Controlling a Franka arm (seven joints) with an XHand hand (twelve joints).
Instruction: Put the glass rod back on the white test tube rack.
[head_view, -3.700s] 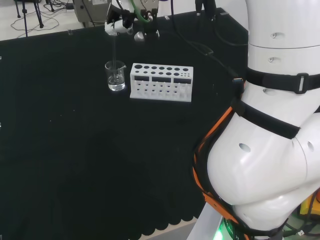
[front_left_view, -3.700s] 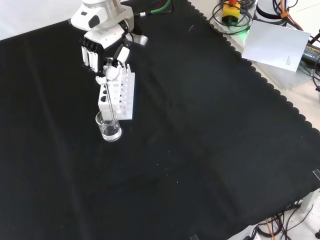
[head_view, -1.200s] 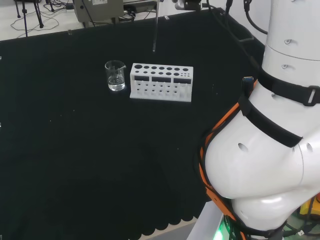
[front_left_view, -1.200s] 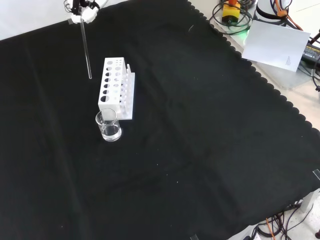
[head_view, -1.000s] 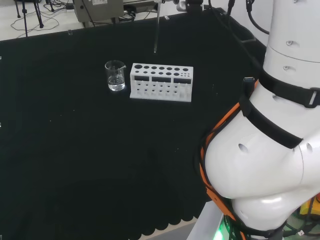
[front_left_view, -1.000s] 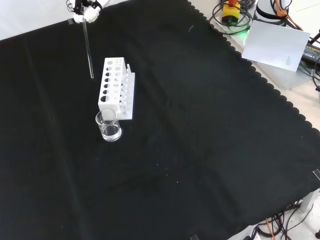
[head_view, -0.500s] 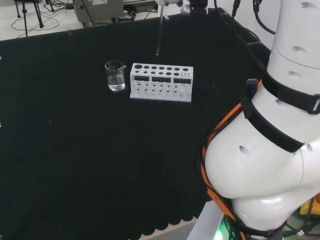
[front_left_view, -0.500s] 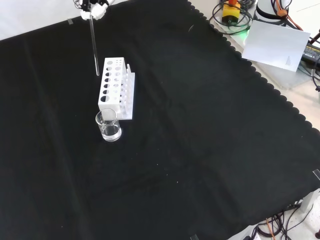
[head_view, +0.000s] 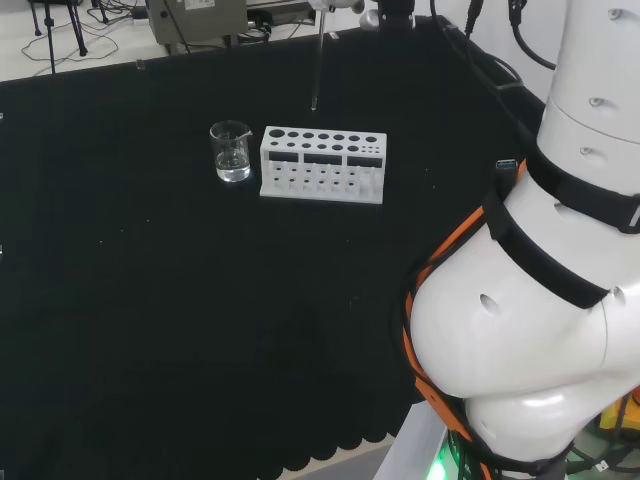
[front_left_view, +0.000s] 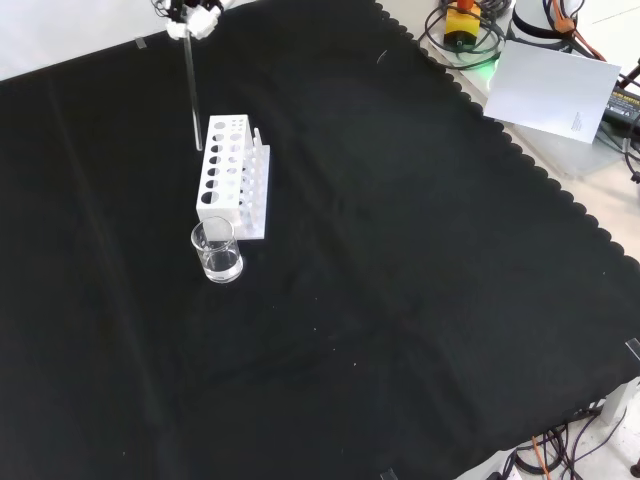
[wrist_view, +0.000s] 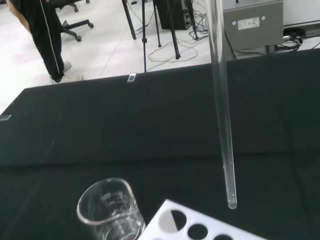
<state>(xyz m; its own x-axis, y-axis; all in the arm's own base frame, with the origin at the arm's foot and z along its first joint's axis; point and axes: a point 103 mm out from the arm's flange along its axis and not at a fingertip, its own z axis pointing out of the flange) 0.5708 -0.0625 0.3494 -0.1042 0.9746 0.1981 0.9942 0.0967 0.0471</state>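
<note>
Landmark: white test tube rack (head_view: 322, 164) on the black cloth (head_view: 180, 300), two rows of round holes on top.

Nearest in front view: small clear glass beaker (front_left_view: 217, 251), touching or just beside the rack's near end.

Glass rod (front_left_view: 193, 95): thin, clear, straight, rounded lower tip. Long axis near vertical, tip down, suspended higher than the rack, off its left long side, not touching it.

Hand (front_left_view: 196, 16): fingertips pinch the rod's upper end at the front view's top edge.

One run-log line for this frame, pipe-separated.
phase: carry to rack | hand: pinching glass rod, upright, above and left of white test tube rack | rod not inserted | beaker on cloth beside rack
</note>
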